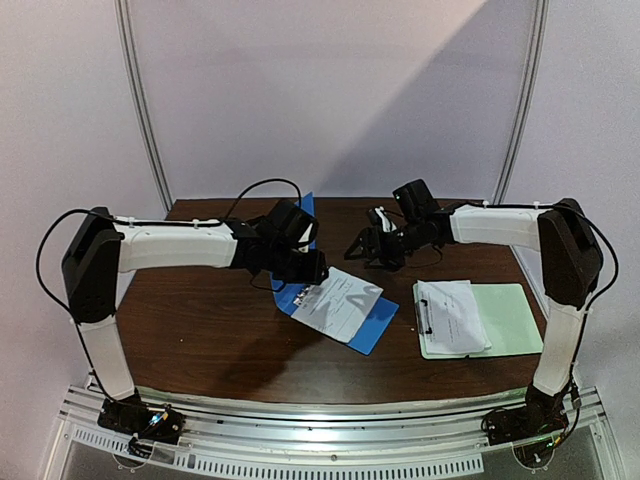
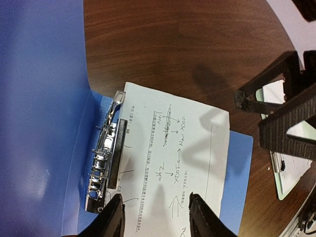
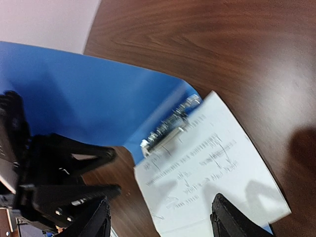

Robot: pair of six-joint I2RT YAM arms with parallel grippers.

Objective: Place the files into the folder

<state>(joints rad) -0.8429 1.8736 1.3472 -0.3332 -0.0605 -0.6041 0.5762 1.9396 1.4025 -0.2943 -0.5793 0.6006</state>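
surface (image 1: pixel 200 330): dark wood.
folder (image 1: pixel 378 322): blue, lying open, cover raised on its far side.
green clipboard (image 1: pixel 510 310): right of folder, well apart.
files (image 1: pixel 338 303): one printed white sheet on folder, skewed, corner overhanging; second sheet (image 1: pixel 452 315) on clipboard.
clip (image 2: pixel 106 158): at folder spine, touching sheet edge.
left pincer (image 2: pixel 155 219): released, over sheet.
right pincer (image 3: pixel 163 224): released, empty, above folder.
step (judged): square sheet to spine by sliding it flat; avoid creasing.

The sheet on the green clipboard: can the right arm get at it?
Probably yes: the sheet lies uncovered on the clipboard, on that arm's side, and the right gripper is open and empty.
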